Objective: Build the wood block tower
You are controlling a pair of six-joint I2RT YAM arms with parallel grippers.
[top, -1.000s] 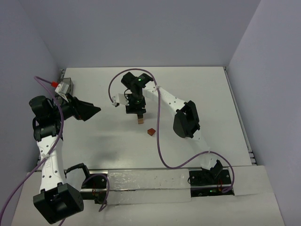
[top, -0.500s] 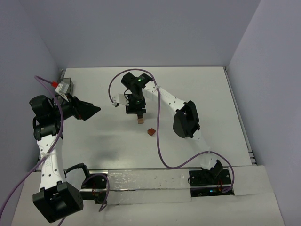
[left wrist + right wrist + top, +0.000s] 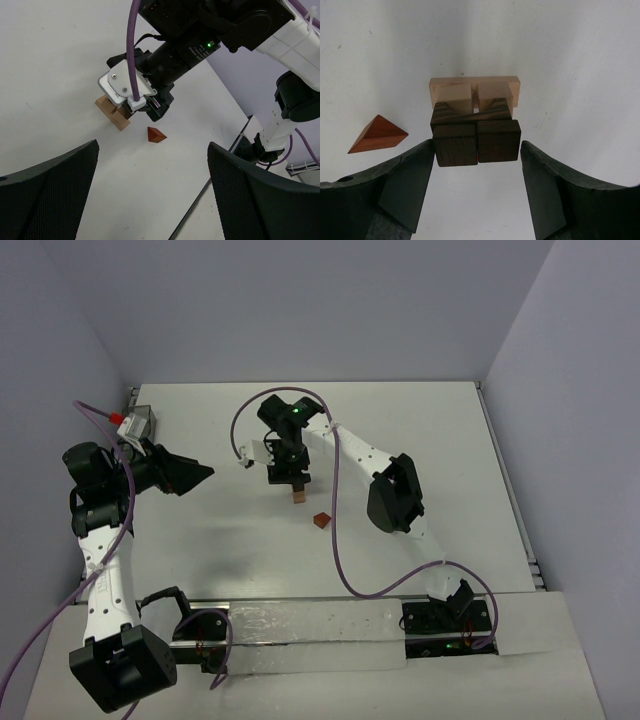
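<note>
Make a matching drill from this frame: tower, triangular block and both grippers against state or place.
Things:
1. wood block tower
2. reddish triangular block
3. left gripper
4. right gripper

States or places:
A. wide open, nothing between the fingers
B. astride the tower's dark top blocks
C. tan below, dark on top
D. lying apart, beside the tower

Pairs: 1-C, 2-D, 3-A, 4-B

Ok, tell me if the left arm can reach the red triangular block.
Probably yes. The left end effector is open and points at the triangular block, which lies alone on the table; only the right end effector at the tower sits close beside it.
</note>
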